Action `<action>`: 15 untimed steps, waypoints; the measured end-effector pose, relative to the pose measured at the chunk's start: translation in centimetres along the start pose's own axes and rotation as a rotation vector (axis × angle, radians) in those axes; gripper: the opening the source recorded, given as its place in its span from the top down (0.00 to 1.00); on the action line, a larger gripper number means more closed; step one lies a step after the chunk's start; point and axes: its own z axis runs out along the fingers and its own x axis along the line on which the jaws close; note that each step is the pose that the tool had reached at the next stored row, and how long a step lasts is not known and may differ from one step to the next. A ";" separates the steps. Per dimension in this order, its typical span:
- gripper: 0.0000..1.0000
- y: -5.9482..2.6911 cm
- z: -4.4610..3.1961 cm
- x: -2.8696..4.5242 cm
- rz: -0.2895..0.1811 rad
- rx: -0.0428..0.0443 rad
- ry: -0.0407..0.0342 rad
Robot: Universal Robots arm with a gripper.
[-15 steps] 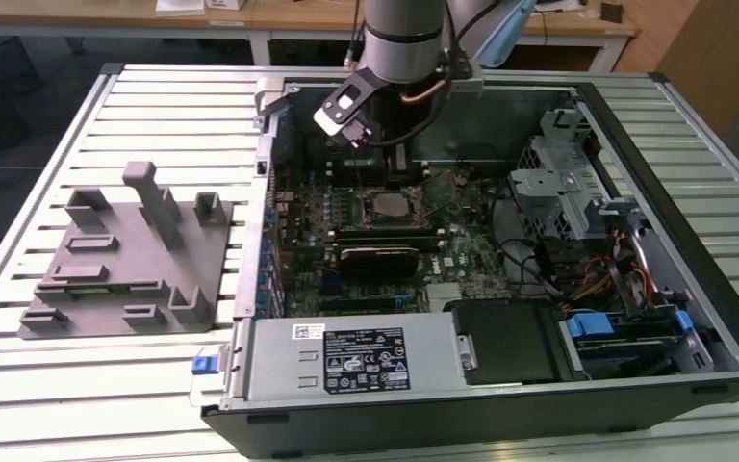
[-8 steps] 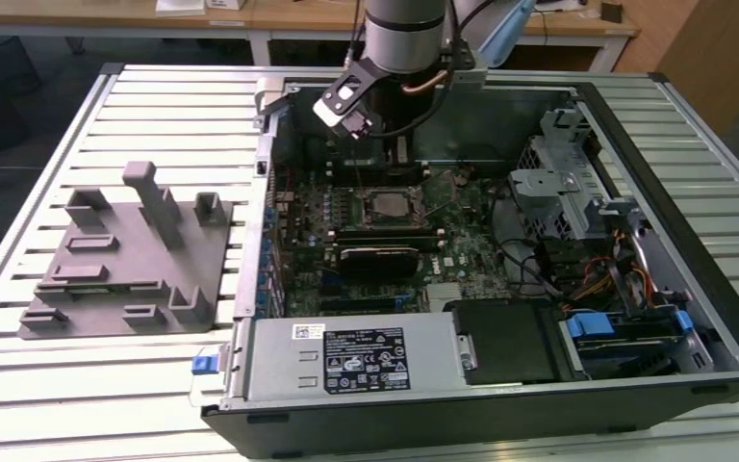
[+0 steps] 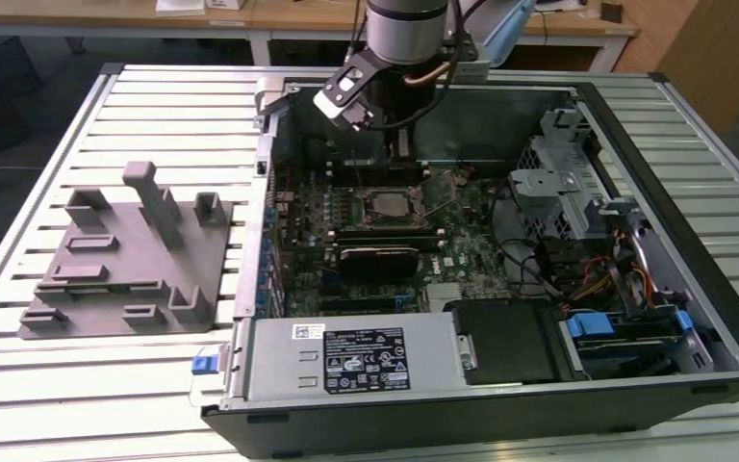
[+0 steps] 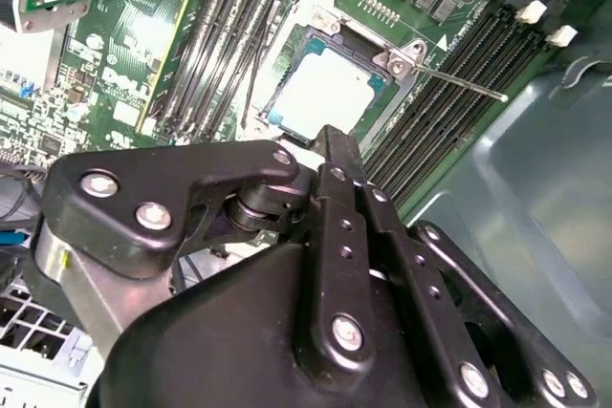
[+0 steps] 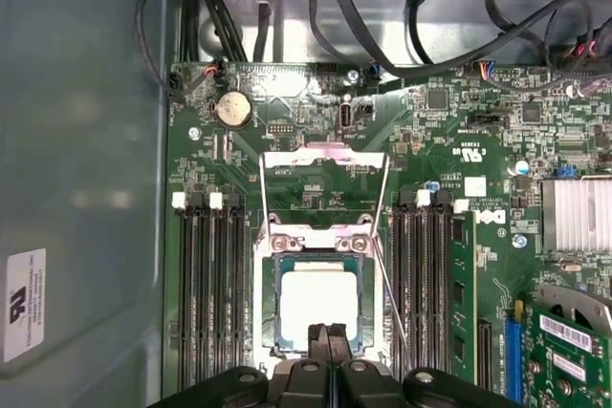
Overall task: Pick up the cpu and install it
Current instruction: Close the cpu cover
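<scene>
Slatted metal table (image 3: 74, 404), 1. On it stand 2 big items: an open computer case (image 3: 716, 318) lying on its side, and a grey plastic holder (image 3: 100, 289) with upright posts, just beside the case on the exterior view's left.

Case contents: 1 green motherboard (image 3: 472, 241) across the floor, 1 grey power supply (image 3: 344, 356) along the near wall, 1 black box (image 3: 511, 342) to the right of it, and 1 metal drive cage (image 3: 562, 183) at the far right with loose cables below it.

On the motherboard, first wrist view: 1 socket (image 5: 271, 265) mid-board, its metal load plate (image 5: 323, 155) flipped up and open, and a thin lever (image 5: 392, 293) running beside it. There are 2 banks of dark memory slots (image 5: 210, 303), one on each side of the socket. Also 1 finned silver heatsink (image 5: 579, 212), 1 green expansion card (image 5: 574, 341) and 1 coin battery (image 5: 232, 109).

The cpu (image 5: 317, 308), 1, with a pale silver top, lies flat inside the socket, uncovered. It also shows in the second wrist view (image 4: 325, 88) and in the exterior view (image 3: 383, 204).

The gripper (image 5: 326, 329), 1, hangs over the far middle of the case, above the socket. Its fingers are pressed together with nothing seen between them, and the tips sit at one edge of the cpu. Whether they touch it, I cannot tell.
</scene>
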 end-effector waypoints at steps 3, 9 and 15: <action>0.89 0.56 -0.02 0.01 0.000 0.0092 -0.0001; 0.89 1.48 0.03 0.00 0.003 0.0147 -0.0004; 0.89 1.54 -1.02 -0.09 0.003 0.0158 0.0001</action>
